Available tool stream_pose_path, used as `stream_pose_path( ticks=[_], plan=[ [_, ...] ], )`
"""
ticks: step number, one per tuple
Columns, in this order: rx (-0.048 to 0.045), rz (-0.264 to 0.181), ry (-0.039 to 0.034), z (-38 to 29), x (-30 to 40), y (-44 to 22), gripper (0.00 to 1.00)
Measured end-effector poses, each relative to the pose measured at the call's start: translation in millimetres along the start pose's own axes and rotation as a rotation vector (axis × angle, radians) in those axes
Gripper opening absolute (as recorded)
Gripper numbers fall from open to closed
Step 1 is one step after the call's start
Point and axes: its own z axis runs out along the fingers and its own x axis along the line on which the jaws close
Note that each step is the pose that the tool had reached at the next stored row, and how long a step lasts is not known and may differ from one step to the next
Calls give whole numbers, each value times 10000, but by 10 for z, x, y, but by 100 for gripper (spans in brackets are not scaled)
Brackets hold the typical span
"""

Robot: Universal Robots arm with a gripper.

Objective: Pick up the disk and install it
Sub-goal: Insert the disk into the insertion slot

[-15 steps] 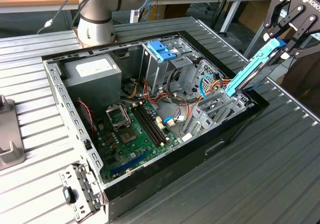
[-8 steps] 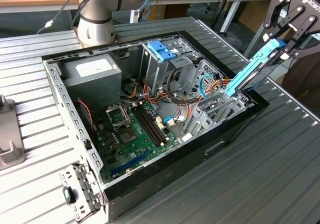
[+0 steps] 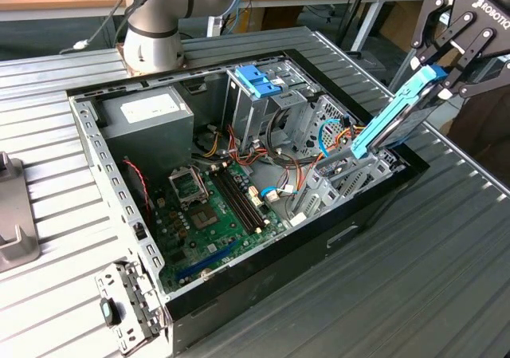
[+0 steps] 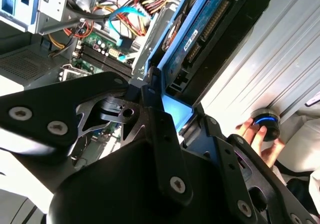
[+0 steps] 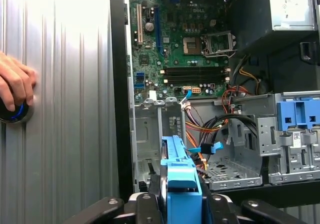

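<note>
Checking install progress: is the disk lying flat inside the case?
No, the disk stands tilted, its top end gripped by the pincer above the case.

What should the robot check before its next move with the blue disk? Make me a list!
1. The gripper clamps the disk: ok.
2. The disk sits fully in its bay: not ok, it sticks up, tilted.
3. The disk lines up with the bay: cannot tell.
4. The cables stay out of the bay: cannot tell.
5. The person's hand is outside the computer case: ok.
</note>
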Motion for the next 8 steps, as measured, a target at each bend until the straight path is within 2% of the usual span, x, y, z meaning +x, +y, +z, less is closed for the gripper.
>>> stream_pose_path(
  ticks=[1, 2, 5, 8],
  plan=[
    [0, 0, -1, 3, 1, 39, 37],
    [1, 0, 0, 6, 3, 111, 37],
    [2, 0, 0, 13, 6, 210, 37],
    [-4, -46, 3, 17, 8, 245, 37]
  ],
)
